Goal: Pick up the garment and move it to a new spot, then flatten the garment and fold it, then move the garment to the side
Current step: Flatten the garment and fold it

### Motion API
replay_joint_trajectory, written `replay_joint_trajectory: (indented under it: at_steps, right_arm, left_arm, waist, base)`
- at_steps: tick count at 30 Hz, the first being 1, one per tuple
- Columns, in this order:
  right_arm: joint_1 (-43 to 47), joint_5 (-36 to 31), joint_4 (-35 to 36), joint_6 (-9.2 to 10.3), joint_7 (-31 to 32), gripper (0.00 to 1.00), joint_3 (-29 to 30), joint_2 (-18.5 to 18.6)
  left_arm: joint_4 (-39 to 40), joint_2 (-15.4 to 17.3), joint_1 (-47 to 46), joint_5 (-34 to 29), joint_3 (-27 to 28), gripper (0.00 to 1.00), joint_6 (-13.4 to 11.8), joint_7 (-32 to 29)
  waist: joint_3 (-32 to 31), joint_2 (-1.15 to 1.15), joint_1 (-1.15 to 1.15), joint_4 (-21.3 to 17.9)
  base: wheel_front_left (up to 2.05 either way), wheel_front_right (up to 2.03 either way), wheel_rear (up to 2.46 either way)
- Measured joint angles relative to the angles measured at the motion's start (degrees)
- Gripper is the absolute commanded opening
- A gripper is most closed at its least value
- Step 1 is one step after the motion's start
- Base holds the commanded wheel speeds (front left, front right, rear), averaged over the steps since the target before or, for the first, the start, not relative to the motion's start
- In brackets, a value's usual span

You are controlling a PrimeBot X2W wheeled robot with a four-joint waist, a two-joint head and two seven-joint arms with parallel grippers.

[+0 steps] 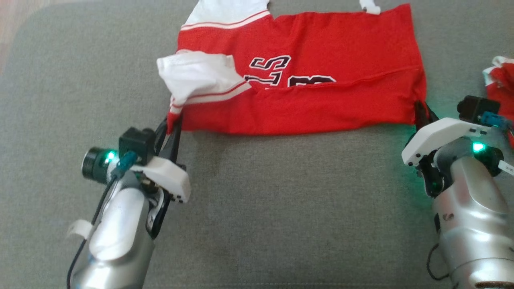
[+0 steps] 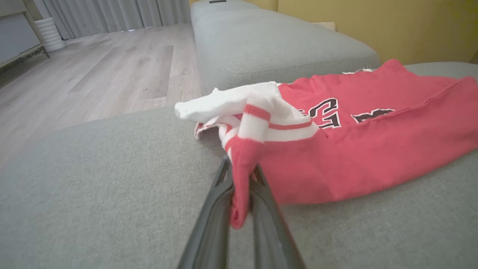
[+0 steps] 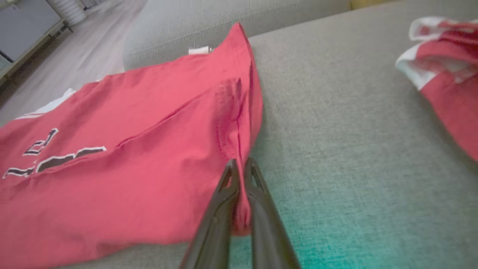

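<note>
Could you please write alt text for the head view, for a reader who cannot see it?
A red jersey with white sleeves lies on a grey cushion; the left gripper and right gripper each pinch a near corner.

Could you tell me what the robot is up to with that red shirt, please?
The robot is working on a red jersey spread on a grey couch. Its left gripper is shut on the near corner by the white sleeve, and its right gripper is shut on the other near corner. A near flap lies folded over part of the lettering. Another red and white garment lies off to the right.
</note>
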State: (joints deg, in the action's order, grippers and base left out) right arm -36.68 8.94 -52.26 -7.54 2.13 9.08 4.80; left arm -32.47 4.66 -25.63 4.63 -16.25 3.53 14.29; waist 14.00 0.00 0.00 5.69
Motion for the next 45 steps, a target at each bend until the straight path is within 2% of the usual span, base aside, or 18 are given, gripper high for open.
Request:
replay_joint_trajectory:
  at_steps: [10, 18, 24, 25, 26, 27, 30, 35, 39, 45]
  right_arm:
    - [6.28, 6.81, 1.74, 0.00, -2.37, 0.00, -3.68, 1.60]
    - [15.51, 13.82, 9.57, 0.00, 1.09, 0.00, -6.84, 3.38]
    - [25.52, 16.47, 16.89, 0.00, 4.78, 0.00, -6.89, 3.36]
    - [26.87, 16.62, 17.78, 0.00, 5.16, 0.12, -6.70, 3.30]
    - [28.02, 16.64, 18.59, 0.00, 5.53, 0.66, -6.30, 3.21]
    - [28.95, 16.55, 19.27, 0.00, 5.54, 1.00, -5.72, 3.12]
    - [30.53, 15.48, 21.35, 0.00, 6.02, 1.00, -4.20, 2.56]
    - [30.86, 14.01, 26.63, 0.00, 3.81, 1.00, -0.88, 0.57]
    - [31.63, 13.85, 31.12, 0.00, 1.71, 1.00, -1.32, -0.31]
    - [31.29, 13.04, 34.99, 0.00, -0.03, 1.00, -2.56, -0.41]
  left_arm:
    - [-3.66, 1.07, 4.02, 0.99, -0.09, 0.00, 0.69, 0.00]
    - [-3.53, 2.30, 10.22, 3.34, -1.59, 0.00, 2.57, -0.13]
    - [-0.73, 3.27, 15.06, 5.79, -3.70, 0.00, 3.47, -3.55]
    - [-0.36, 3.46, 15.68, 6.26, -3.91, 0.00, 3.53, -4.15]
    - [0.00, 3.71, 16.19, 6.43, -4.13, 0.00, 3.53, -4.66]
    - [0.22, 3.88, 16.52, 6.73, -4.28, 0.00, 3.53, -5.20]
    - [0.58, 4.47, 17.07, 6.82, -4.77, 1.00, 3.12, -7.16]
    - [2.71, 4.41, 17.24, 7.47, -3.21, 1.00, 0.54, -4.95]
    - [5.77, 4.20, 17.19, 8.65, -0.88, 1.00, -1.76, -1.71]
    - [9.32, 4.02, 16.11, 9.20, 1.01, 1.00, -2.52, -0.31]
  waist:
    - [-5.49, 0.00, 0.00, -1.87]
    - [-10.23, 0.00, 0.00, -3.09]
    - [-12.50, 0.00, 0.00, -4.23]
    - [-12.70, 0.00, 0.00, -4.52]
    - [-12.85, 0.00, 0.00, -4.80]
    - [-12.96, 0.00, 0.00, -5.05]
    - [-13.22, 0.00, 0.00, -5.75]
    - [-13.24, 0.00, 0.00, -6.45]
    - [-12.58, 0.00, 0.00, -7.06]
    - [-10.13, 0.00, 0.00, -7.94]
  base:
    - [0.00, 0.00, 0.00]
    - [0.00, 0.00, 0.00]
    - [0.00, 0.00, 0.00]
    - [0.00, 0.00, 0.00]
    - [0.00, 0.00, 0.00]
    - [0.00, 0.00, 0.00]
    - [0.00, 0.00, 0.00]
    - [0.00, 0.00, 0.00]
    - [0.00, 0.00, 0.00]
    - [0.00, 0.00, 0.00]
